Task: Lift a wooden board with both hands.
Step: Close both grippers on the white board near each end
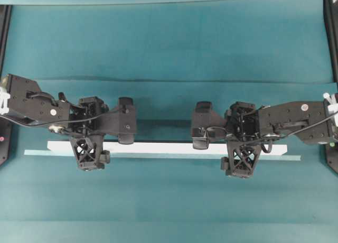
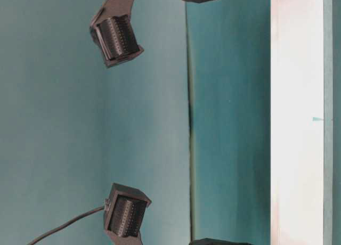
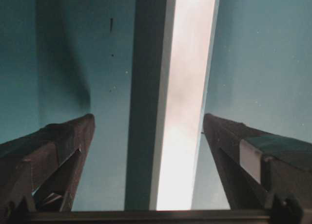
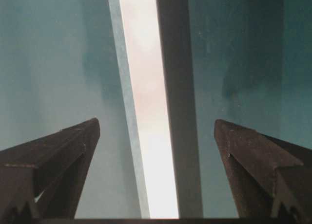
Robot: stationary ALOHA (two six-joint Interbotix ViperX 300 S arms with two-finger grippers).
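The board (image 1: 169,147) is crossed and partly hidden by both wide-spread grippers, left (image 3: 148,124) and right (image 4: 157,129); nothing is held.

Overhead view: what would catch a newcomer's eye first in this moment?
The white wooden board lying crosswise on the teal table stands out. The left gripper and right gripper sit over it near either end, mirrored. In both wrist views the jaws stand wide open with the board between the fingers, not gripped.

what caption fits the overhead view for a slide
Both open grippers, left and right, poised over the white wooden board lying on the teal table.
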